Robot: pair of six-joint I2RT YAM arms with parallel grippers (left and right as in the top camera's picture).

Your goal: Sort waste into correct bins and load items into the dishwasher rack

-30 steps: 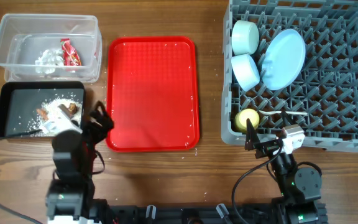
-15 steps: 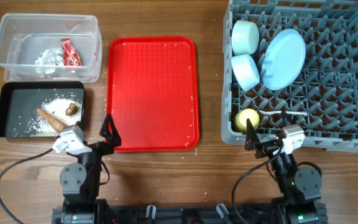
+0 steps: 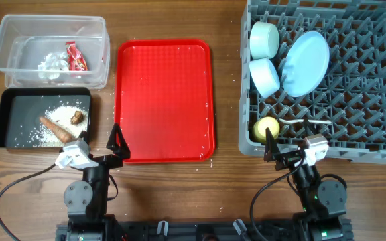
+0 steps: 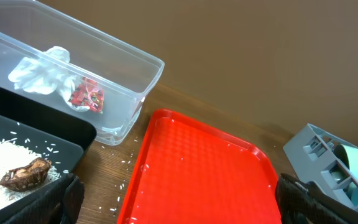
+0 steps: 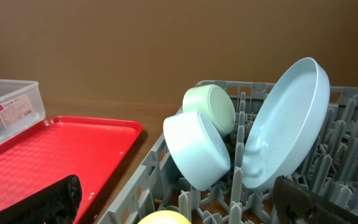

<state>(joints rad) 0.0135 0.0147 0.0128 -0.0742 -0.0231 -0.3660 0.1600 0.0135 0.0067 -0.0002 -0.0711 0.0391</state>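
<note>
The clear tub (image 3: 52, 19) holds white tissue (image 3: 51, 63) and the red wrapper (image 3: 76, 57). The black tray (image 3: 5, 117) holds rice crumbs (image 3: 51, 114), the carrot-shaped piece (image 3: 55, 129) and the brown lump (image 3: 78, 117). The grey rack (image 3: 360, 87) holds the plate (image 3: 305, 63), two bowls (image 3: 264, 39) (image 3: 265, 75), the yellow cup (image 3: 267, 127) and the spoon (image 3: 307, 122). My left gripper (image 3: 99, 148) is open and empty at the table's front, between the black tray and the red tray. My right gripper (image 3: 292, 148) is open and empty at the rack's front edge, over the cup (image 5: 160, 218).
The flat red serving tray (image 3: 164, 100) lies in the middle with a few rice grains along its edges. A few grains lie on the wood beside it (image 4: 129, 180). The rack's right half has bare pegs.
My left arm has drawn back from over the black tray to the table's front edge, uncovering the carrot-shaped piece and the crumbs. The right arm has not moved.
</note>
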